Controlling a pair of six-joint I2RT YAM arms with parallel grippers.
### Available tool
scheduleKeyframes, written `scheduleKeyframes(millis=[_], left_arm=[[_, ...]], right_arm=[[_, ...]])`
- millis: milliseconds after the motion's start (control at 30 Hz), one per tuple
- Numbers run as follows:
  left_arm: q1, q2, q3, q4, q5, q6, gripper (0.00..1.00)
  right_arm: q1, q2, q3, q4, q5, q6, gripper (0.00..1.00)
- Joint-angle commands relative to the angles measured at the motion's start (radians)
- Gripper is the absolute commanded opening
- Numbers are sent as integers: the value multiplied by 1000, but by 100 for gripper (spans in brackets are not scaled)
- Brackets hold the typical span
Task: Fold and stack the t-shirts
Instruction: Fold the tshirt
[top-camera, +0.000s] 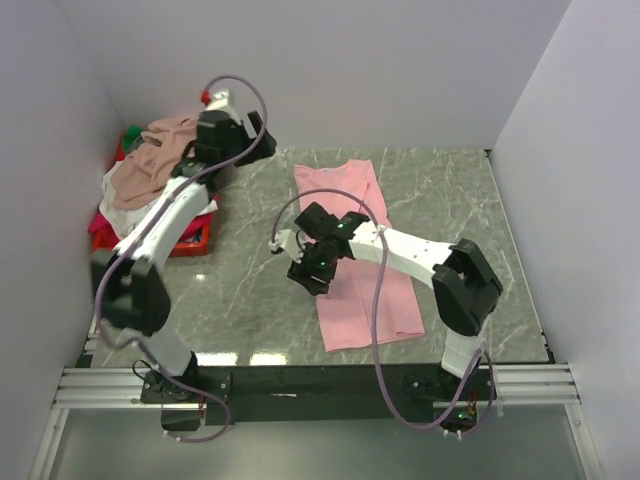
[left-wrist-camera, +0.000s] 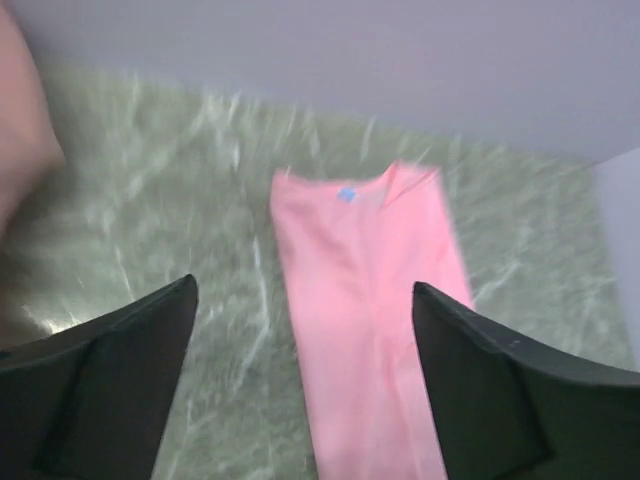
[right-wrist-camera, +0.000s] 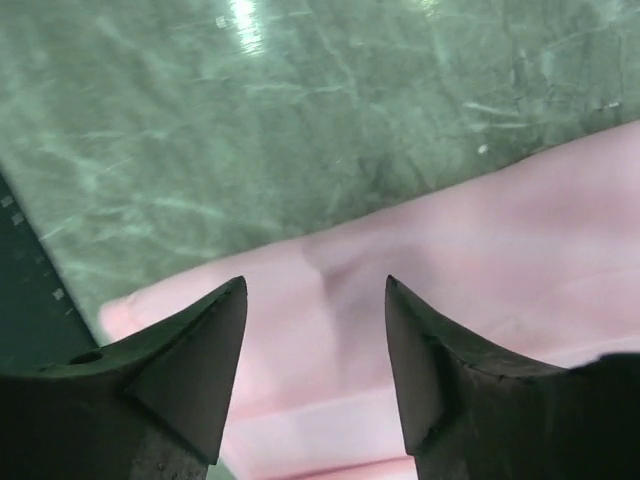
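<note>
Your red plastic basket (top-camera: 197, 240) at rear left holds a heap of tan, white and magenta cloth t-shirts (top-camera: 150, 165). The light pink cloth t-shirt (top-camera: 345, 185) lies folded lengthwise on the green marble tabletop (top-camera: 250, 290). Your left jaws and right jaws stand released, empty.

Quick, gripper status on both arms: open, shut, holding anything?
Left gripper: open, holding nothing.
Right gripper: open, holding nothing, fingers over the pink t-shirt.

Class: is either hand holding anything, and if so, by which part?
Nothing is held. The left hand and right hand are open; the pink t-shirt lies free.
</note>
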Motion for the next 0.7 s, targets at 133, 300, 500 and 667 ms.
scheduleKeyframes(millis=[133,300,500,667], left_arm=[[81,-346,-244,92,216,157,99],[-55,-538,-487,100,429,265,91],[-525,-726,-708,65,278,649,82],[-826,-786,-910,170,209,750,80]], right_arm=[[-140,-300,-74,-109,-208,-103,72],[-447,-621,-267,-121,-412,-421,86],[-700,-916,-648,-171,-509,-954,85],[-754,-878,-718,-379,-484,-1229,80]])
